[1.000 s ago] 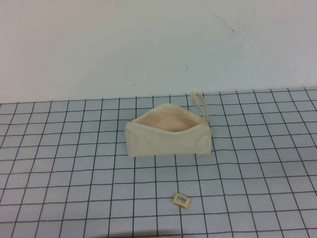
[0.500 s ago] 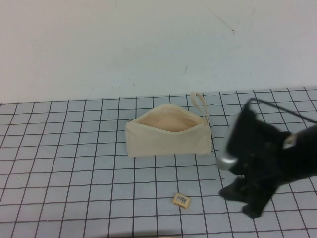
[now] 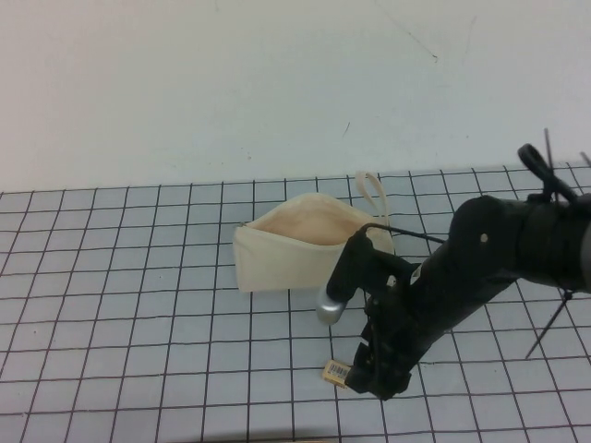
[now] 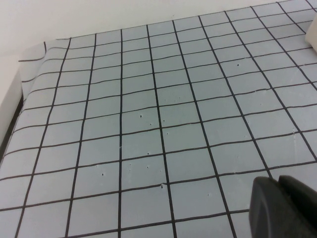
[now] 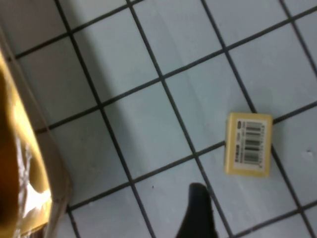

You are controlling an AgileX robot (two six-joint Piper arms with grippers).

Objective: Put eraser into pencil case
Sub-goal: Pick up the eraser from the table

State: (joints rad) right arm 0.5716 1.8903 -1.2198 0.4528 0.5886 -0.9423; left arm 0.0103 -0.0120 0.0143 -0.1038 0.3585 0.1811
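Gridded mat (image 3: 111, 305) carries pencil case (image 3: 277, 263), eraser (image 3: 338, 372).

We appear to be in a lab-style test setup: a pale blue mat ruled with a black grid (image 3: 138, 277) fills the lower frame, a plain white wall (image 3: 231, 83) the upper frame, and black robot arms work over it.

I note the pencil case (image 3: 295, 258) is matt cream cloth, the eraser (image 5: 248, 144) smooth tan with a printed paper label, on a matt gridded mat (image 4: 148, 124)
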